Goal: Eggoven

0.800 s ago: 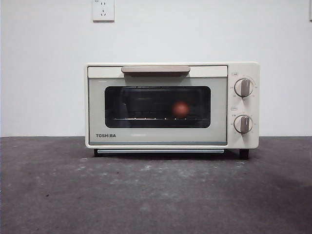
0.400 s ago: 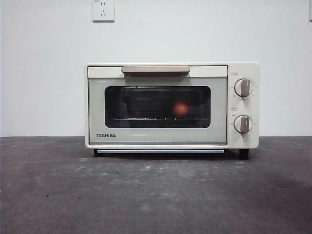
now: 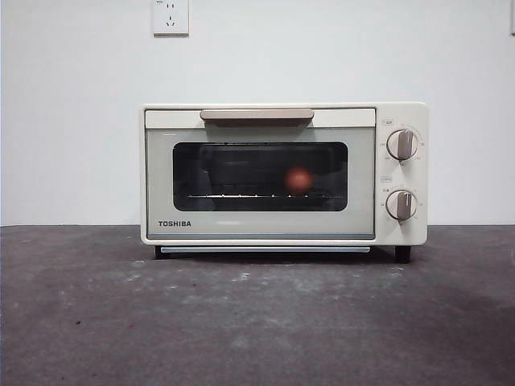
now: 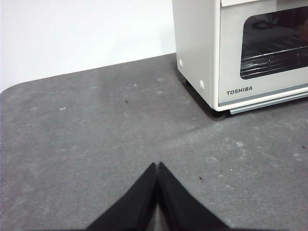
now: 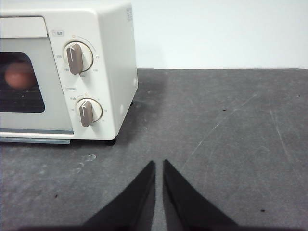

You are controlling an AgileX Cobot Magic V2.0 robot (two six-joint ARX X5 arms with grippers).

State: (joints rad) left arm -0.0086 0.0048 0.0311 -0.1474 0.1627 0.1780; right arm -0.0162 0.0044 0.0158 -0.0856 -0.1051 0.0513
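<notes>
Currently the egg (image 3: pixel 298 179) is being held on the rack inside the closed oven (image 3: pixel 283 173), both end effectors (left (image 4: pixel 157 166), right (image 5: pixel 159 163)) being kept closed, empty above the surface (image 3: pixel 257 322); likely final step, retreat only.

1. The toaster oven (image 3: pixel 283 173) stands on the table (image 3: pixel 257 322), set back toward the wall (image 3: pixel 72 121).
2. Its door is closed, with the handle (image 3: pixel 257 116) along the door's top edge, above the window.
3. The egg (image 3: pixel 298 179) sits inside on the rack, right of the window's centre.
4. Two dials (image 3: pixel 401 145) stand one above the other on the panel right of the door.
5. A wall socket (image 3: pixel 170 16) is mounted on the wall above the oven's left part.
6. The left gripper (image 4: pixel 157 166) hangs over the table well apart from the oven's left front corner; the right gripper (image 5: pixel 159 163) hangs off its dial side.
</notes>
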